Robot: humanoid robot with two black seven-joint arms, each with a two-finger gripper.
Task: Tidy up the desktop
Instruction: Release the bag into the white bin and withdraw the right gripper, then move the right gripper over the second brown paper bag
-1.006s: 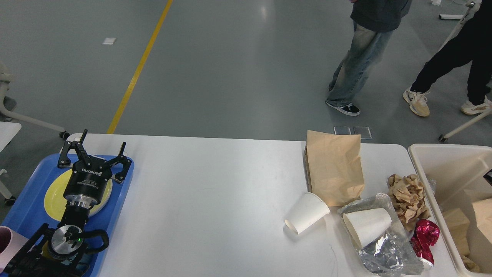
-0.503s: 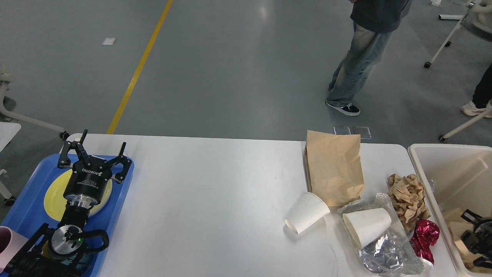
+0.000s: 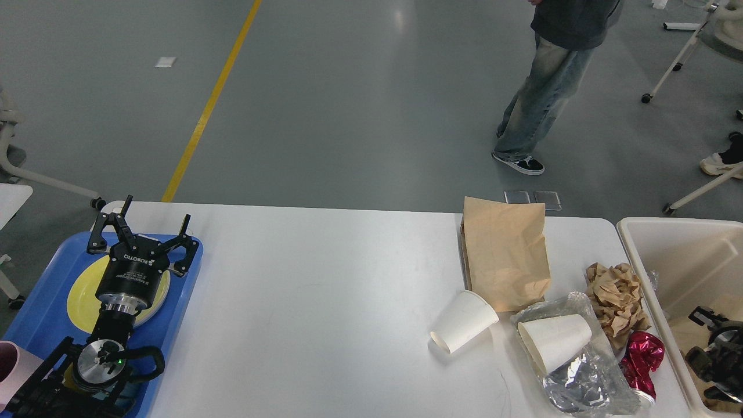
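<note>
The white desktop [image 3: 325, 302] spans the view. On its right side lie a flat brown paper bag [image 3: 505, 252], a tipped white paper cup [image 3: 463, 322], a second white cup [image 3: 554, 341] on a crumpled clear wrapper [image 3: 586, 383], a ball of brown paper [image 3: 616, 302] and a red foil wrapper [image 3: 639, 360]. My left gripper [image 3: 139, 227] is open and empty above the blue tray [image 3: 40, 307]. My right gripper [image 3: 705, 319] shows at the right edge, inside the cream bin [image 3: 656, 244]; it is dark and partly cut off.
A yellow plate [image 3: 81, 296] sits in the blue tray under my left gripper. A pink cup [image 3: 11, 363] is at the lower left edge. A person [image 3: 551, 87] stands beyond the table's far edge. Chair legs stand at the far right.
My right gripper has come into view inside the bin and moved down a little. The person in black at the right has walked mostly out of view. My left arm has not moved.
</note>
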